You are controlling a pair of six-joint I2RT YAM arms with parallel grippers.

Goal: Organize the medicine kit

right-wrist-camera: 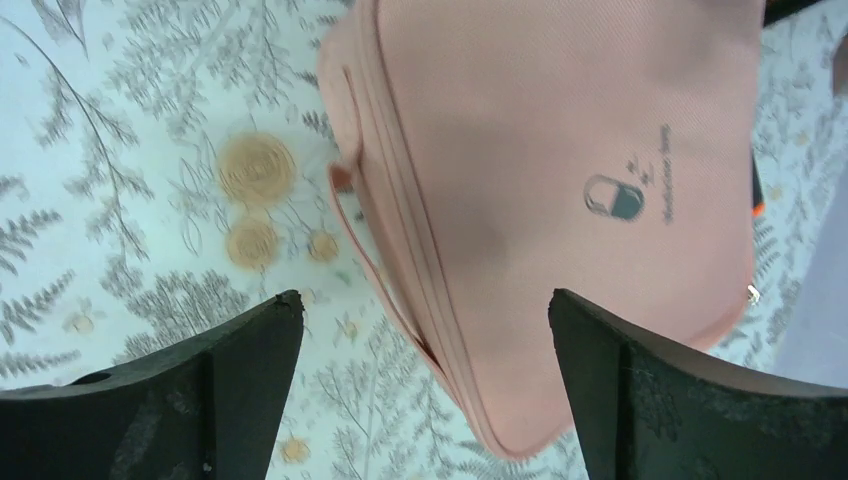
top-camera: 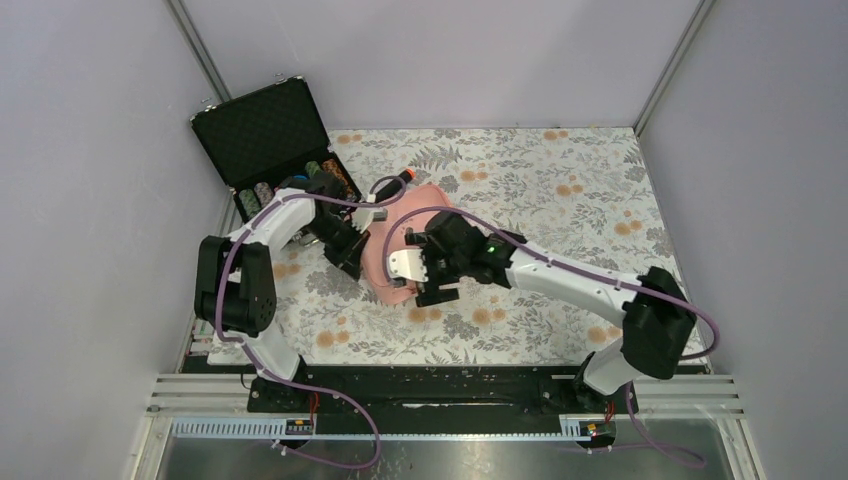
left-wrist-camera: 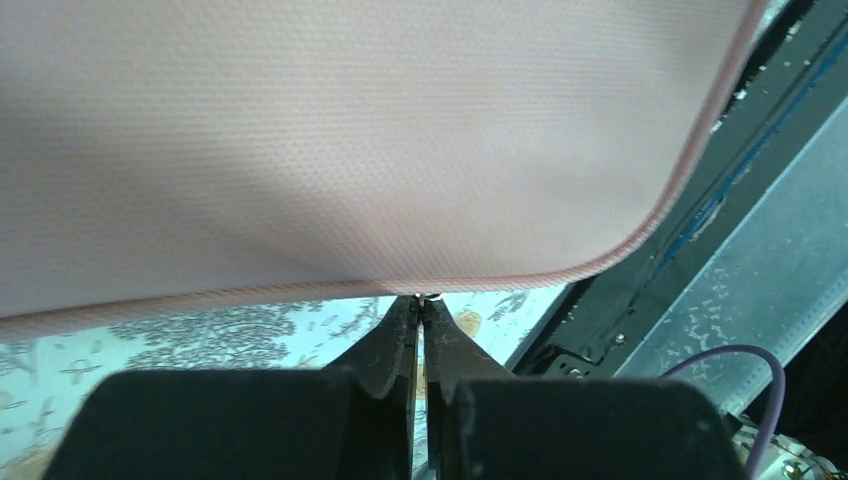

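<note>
Left claw [left-wrist-camera: 422, 305]: fingers pressed together, tips right at the lower edge of the medicine kit [right-wrist-camera: 560, 120]. A small bright speck sits at the tips. It may be a zip pull, but it is too small to confirm, so no grip is recorded.

Right claw [right-wrist-camera: 425, 300]: spread wide, holding nothing, poised over the kit with one finger to either side of its near corner. No contact is visible.

Medicine kit: lies near the middle of the counter [top-camera: 560, 190], under both claws. Its lid is down and faces up, with the pill logo [right-wrist-camera: 613, 197] in plain sight. The zip seam [right-wrist-camera: 385, 200] along the visible side appears closed, and a narrow loop hangs off that side. The grey lining and the contents cannot be seen.

Surroundings: a small item with an orange tip [top-camera: 403, 177] lies just beyond the kit's far edge. Whether it belongs inside cannot be determined. A black case [top-camera: 265, 130] stands open at the far left corner with poker chips [top-camera: 290, 180] in its tray, apart from the kit.

Assessment: the lid is shut over at least the seen side, so the task is either near its finish or not yet opened up. The pictures do not settle which. Outstanding, in my judgement: confirm the zip all round, and account for the orange-tipped item.
</note>
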